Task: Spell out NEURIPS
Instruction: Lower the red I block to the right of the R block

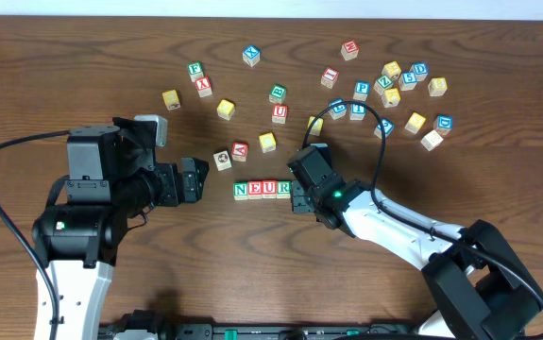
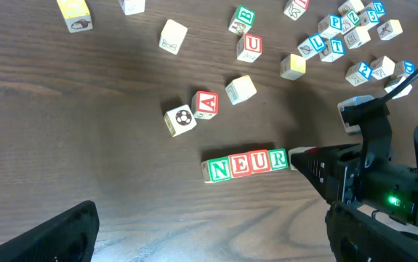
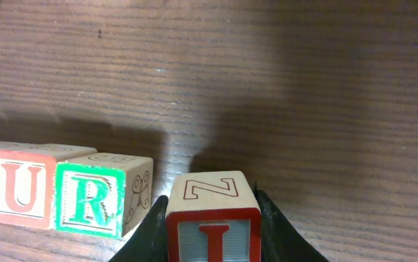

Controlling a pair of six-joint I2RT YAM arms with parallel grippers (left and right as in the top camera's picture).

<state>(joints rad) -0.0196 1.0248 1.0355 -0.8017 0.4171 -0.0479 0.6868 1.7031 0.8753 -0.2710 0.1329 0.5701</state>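
Four cubes stand in a row reading N E U R [image 1: 263,190] near the table's middle; the left wrist view shows the same row [image 2: 246,165]. My right gripper [image 1: 301,195] sits at the row's right end, shut on the red I cube [image 3: 212,229]. That cube rests just right of the green R cube [image 3: 89,200], with a small gap between them. The red U cube [image 3: 23,193] stands left of the R. My left gripper [image 1: 195,179] hovers left of the row, open and empty, its fingers [image 2: 49,236] far apart. A blue P cube [image 1: 362,90] lies at the back right.
A red A cube [image 1: 240,151], a ball-picture cube [image 1: 222,160] and a yellow cube [image 1: 267,142] lie just behind the row. Several loose letter cubes crowd the back right [image 1: 403,85]. A blue X cube [image 1: 251,55] sits further back.
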